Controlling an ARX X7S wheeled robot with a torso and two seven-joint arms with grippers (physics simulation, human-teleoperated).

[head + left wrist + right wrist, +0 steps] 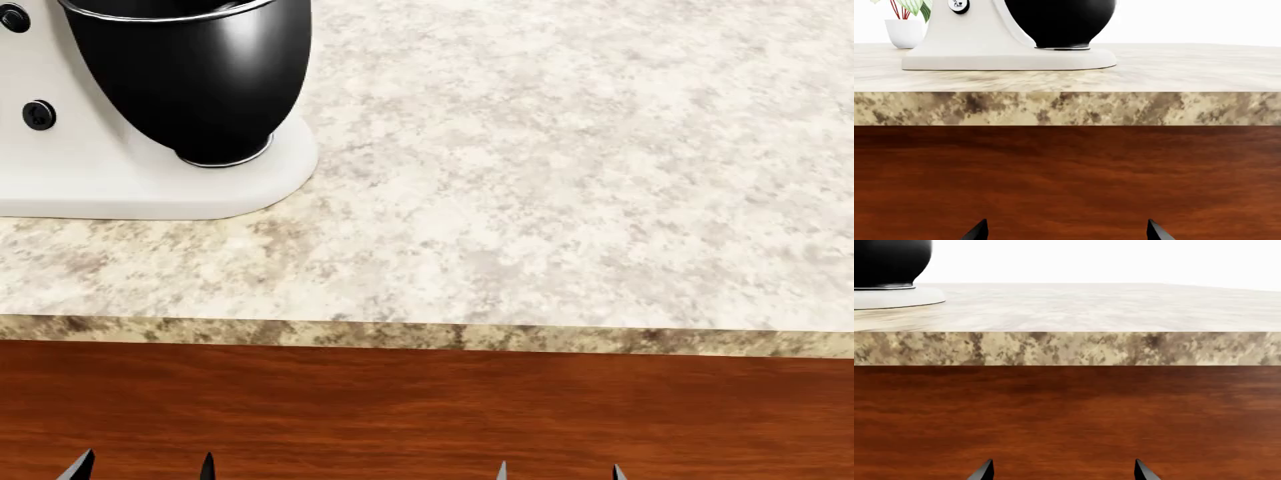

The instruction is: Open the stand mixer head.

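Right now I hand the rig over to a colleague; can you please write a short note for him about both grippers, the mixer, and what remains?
Left gripper: open, empty, low in front of the wooden cabinet face, below the counter edge.
Right gripper: the same, open and empty.
Stand mixer: on the granite countertop, far left in the head view. Only its white base, black mixing bowl and two black knobs show; the mixer head is out of frame in every view, so its state is unknown.
Done: nothing visible; no contact yet.
Left: raise an arm above the counter, reach the mixer head and tilt it open.

No readable text, labels or numbers.
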